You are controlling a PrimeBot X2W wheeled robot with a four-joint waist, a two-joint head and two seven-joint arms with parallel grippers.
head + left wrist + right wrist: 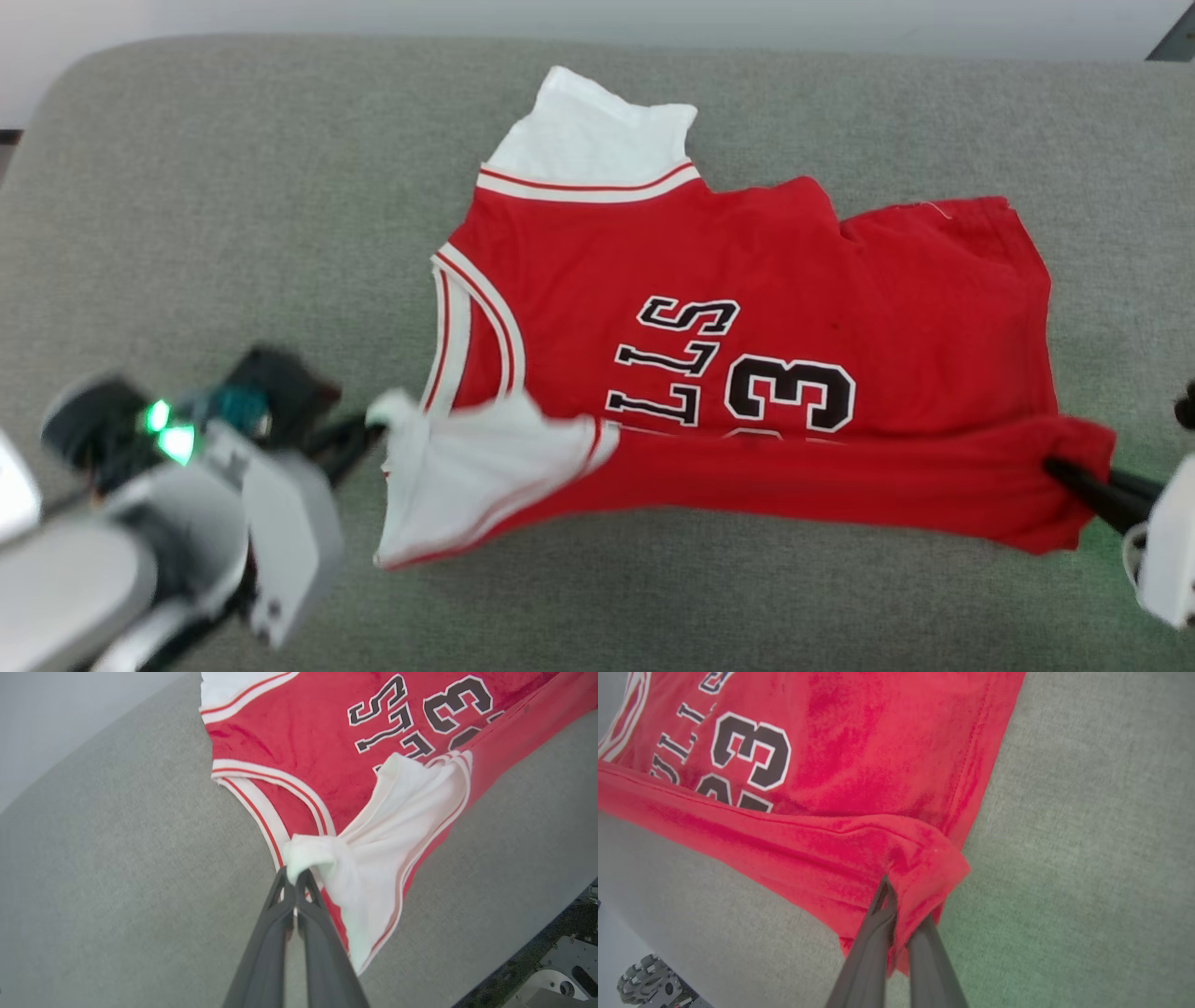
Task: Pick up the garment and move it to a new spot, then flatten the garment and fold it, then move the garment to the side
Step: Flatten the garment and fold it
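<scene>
Head view: garment [747, 261] gripped by closed left pincer [373, 431] at white sleeve [467, 476], closed right pincer [1050, 464] at hem [1088, 437].

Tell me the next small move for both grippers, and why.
Probably carry both grips forward across the garment: the left gripper pinches the white sleeve, the right gripper the hem corner, and the near edge only partly covers the lettering.

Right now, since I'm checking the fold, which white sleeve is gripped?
The near sleeve, bunched and lifted, pinched by the left gripper; the far sleeve lies flat, untouched.
</scene>
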